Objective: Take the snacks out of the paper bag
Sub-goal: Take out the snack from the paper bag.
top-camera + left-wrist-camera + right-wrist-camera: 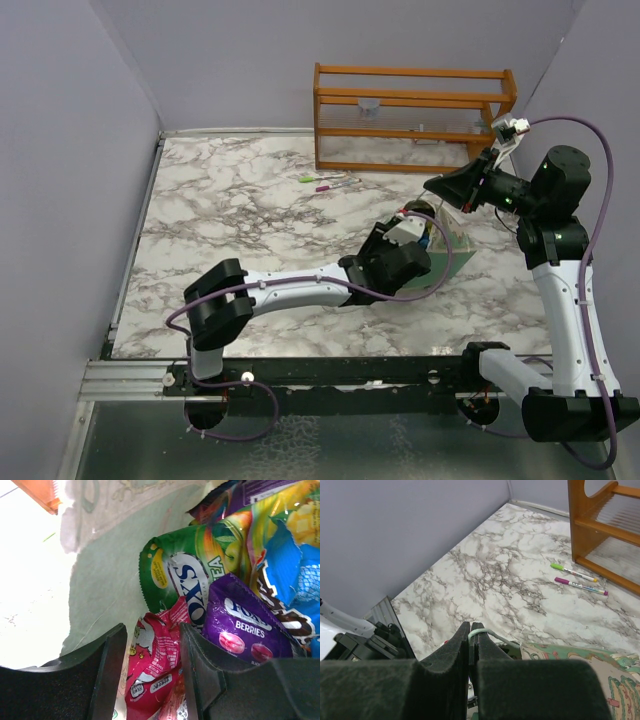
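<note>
Inside the paper bag (100,580), the left tool (151,630) stands with fingers apart astride the pink-red snack packet (155,660), whose long axis runs roughly along those fingers, while the right tool (470,626), farther off, is closed on the bag's string handle (481,631).

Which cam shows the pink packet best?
Left wrist: the pink packet fills the gap between the left jaws, inside the paper bag. Top view largely hides it behind the left arm and bag; right wrist shows mainly the table and just the bag's edge.

glossy crinkled foil snacks (240,625), matt printed paper bag (100,585), polished marble-look table (250,200), smooth wooden rack (415,72)
</note>
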Controlling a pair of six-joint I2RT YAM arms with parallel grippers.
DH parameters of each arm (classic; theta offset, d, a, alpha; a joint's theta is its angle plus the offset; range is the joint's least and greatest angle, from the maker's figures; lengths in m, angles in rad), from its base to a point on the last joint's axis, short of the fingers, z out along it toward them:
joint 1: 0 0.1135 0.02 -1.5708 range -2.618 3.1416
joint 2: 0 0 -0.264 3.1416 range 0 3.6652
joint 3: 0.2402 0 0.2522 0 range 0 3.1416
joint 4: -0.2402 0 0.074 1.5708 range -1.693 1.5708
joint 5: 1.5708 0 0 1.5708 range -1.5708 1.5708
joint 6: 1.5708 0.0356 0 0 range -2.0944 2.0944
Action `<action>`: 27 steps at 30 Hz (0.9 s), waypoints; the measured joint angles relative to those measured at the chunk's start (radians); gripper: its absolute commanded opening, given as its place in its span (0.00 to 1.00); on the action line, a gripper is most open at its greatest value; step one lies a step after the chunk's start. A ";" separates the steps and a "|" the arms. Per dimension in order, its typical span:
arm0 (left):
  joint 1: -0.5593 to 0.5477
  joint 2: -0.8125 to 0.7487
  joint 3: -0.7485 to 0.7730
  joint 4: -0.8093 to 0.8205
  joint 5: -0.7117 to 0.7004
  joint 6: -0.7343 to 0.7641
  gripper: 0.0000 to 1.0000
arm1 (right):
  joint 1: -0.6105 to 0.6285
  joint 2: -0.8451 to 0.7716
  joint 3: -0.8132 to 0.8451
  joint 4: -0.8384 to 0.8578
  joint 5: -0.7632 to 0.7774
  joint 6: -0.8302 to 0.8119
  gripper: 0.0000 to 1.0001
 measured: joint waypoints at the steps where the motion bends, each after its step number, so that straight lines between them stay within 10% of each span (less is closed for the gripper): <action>1: 0.003 0.003 0.000 0.008 -0.008 0.006 0.48 | 0.000 0.000 0.000 0.000 0.000 0.000 0.03; 16: 0.062 0.042 0.000 0.074 -0.045 0.087 0.06 | 0.000 0.000 -0.002 -0.017 0.001 0.000 0.03; 27: 0.068 -0.085 -0.046 0.071 0.124 0.113 0.00 | 0.000 0.000 -0.013 -0.005 0.008 -0.009 0.03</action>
